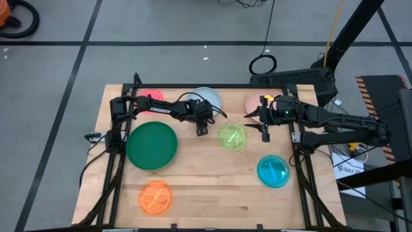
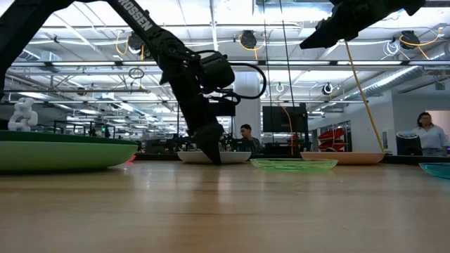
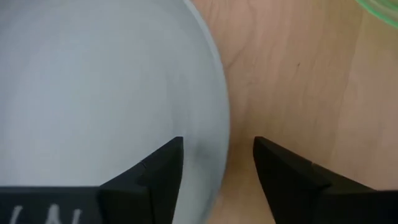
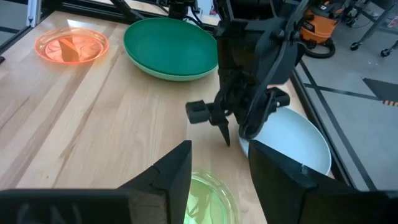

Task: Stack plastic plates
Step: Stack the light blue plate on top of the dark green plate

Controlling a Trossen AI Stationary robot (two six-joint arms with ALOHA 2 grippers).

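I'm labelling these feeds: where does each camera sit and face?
High: overhead, straight down; both arms, all plates.
Low: table height, facing the room; left arm reaching down.
Left wrist: over the pale blue plate, left end effector straddling its rim.
Right wrist: above the lime plate, facing the left arm.
Shared: the wrist views both show the pale blue plate.

Both arms are matte black with looping black cables, white lettering on one link, and angular dark fingers (image 3: 155,180).

Wooden bench (image 1: 212,193) sits on grey floor (image 1: 161,58); orange vacuum (image 4: 315,28) beyond; two people (image 2: 427,133) stand far back.
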